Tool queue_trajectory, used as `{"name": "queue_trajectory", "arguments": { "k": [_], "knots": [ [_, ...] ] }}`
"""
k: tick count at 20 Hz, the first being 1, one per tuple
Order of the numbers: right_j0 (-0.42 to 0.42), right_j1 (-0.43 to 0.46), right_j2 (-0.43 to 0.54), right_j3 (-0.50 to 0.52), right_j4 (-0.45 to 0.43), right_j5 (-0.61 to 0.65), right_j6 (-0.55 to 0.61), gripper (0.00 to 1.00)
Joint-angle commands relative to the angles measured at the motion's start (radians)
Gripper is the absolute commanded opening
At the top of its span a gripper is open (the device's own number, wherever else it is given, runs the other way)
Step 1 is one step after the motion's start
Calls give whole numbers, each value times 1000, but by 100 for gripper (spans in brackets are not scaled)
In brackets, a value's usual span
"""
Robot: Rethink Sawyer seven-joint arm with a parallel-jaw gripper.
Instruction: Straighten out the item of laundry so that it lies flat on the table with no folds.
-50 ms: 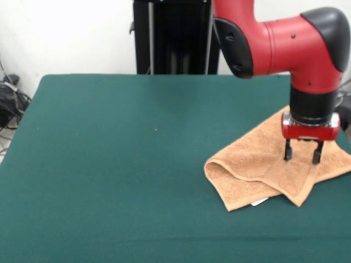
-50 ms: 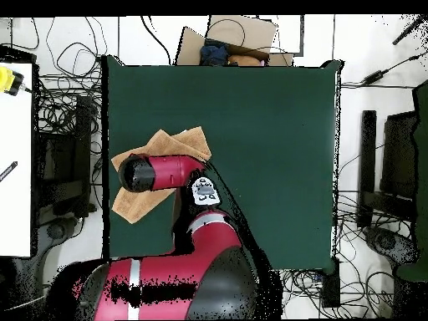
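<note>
The tan-orange towel (image 1: pixel 263 175) lies folded over on itself at the right side of the green table (image 1: pixel 120 164), with a doubled layer toward its front and a small white tag (image 1: pixel 259 202) poking out at the near edge. My gripper (image 1: pixel 302 154) hangs just above the towel's right part, its two black fingers (image 1: pixel 287 150) spread apart and open with nothing between them. In the overhead view the towel (image 2: pixel 180 144) sits near the table's left edge and the red arm (image 2: pixel 159 173) covers its middle, hiding the gripper.
The towel's right corner reaches the table's right edge (image 1: pixel 346 143) in the front view. Cables and equipment (image 2: pixel 63 142) lie on the floor beside the table, and a cardboard box (image 2: pixel 234 38) stands beyond its far end.
</note>
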Motion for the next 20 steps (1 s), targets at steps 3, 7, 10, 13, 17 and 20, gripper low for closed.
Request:
{"name": "queue_trajectory", "arguments": {
  "k": [3, 7, 10, 13, 17, 20],
  "knots": [
    [29, 158, 15, -150, -39, -116, 57, 100],
    [28, 165, 13, -161, -44, -122, 56, 100],
    [44, 163, -6, -171, -47, -117, 65, 100],
    [49, 159, -9, -168, -47, -109, 71, 100],
    [52, 152, -12, -164, -45, -95, 75, 100],
    [51, 122, -10, -143, -40, -64, 75, 100]
  ]
}}
